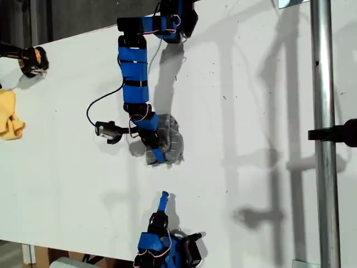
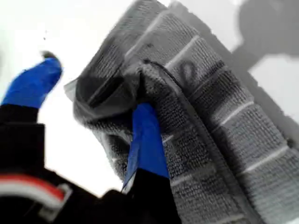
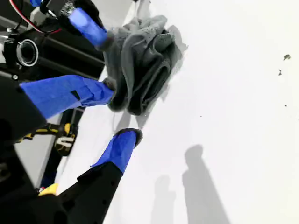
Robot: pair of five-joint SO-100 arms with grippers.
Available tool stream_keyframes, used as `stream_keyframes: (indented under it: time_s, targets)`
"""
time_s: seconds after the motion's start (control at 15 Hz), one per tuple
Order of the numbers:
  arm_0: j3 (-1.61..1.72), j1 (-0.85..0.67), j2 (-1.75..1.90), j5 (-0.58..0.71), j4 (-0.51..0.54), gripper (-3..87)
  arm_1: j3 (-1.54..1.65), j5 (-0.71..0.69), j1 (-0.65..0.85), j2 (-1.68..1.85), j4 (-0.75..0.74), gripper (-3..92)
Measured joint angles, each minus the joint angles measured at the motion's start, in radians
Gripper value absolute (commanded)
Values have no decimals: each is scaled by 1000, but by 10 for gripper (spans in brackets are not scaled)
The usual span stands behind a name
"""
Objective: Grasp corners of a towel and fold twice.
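Exterior view: yellow cloth (image 1: 10,114) far from towel (image 1: 170,142).

No writing, label, brand, number or sign could be read anywhere in the three views. The blue arm segments and their black housings carried no legible marking, and the bare white table showed only small dark specks.
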Motion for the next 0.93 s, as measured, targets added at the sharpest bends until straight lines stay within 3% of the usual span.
stream_keyframes:
  time_s: [0.33, 0.4, 0.47, 0.53, 0.6, 0.8, 0.93]
  targets:
    - [0, 0, 0, 0, 0, 162, -67, -121, 3, 78, 41, 515]
    - [0, 0, 0, 0, 0, 159, -66, -132, 12, 124, 60, 449]
    - [0, 0, 0, 0, 0, 155, -54, -146, 26, 184, 78, 239]
    - [0, 0, 0, 0, 0, 142, -37, -150, 41, 258, 114, 93]
    - [0, 0, 0, 0, 0, 122, -38, -141, 63, 327, 219, 48]
    - [0, 0, 0, -8, 3, -18, 140, -25, 141, 609, 624, 40]
    - [0, -2, 0, -44, 9, -18, 448, 60, 137, 893, 676, 39]
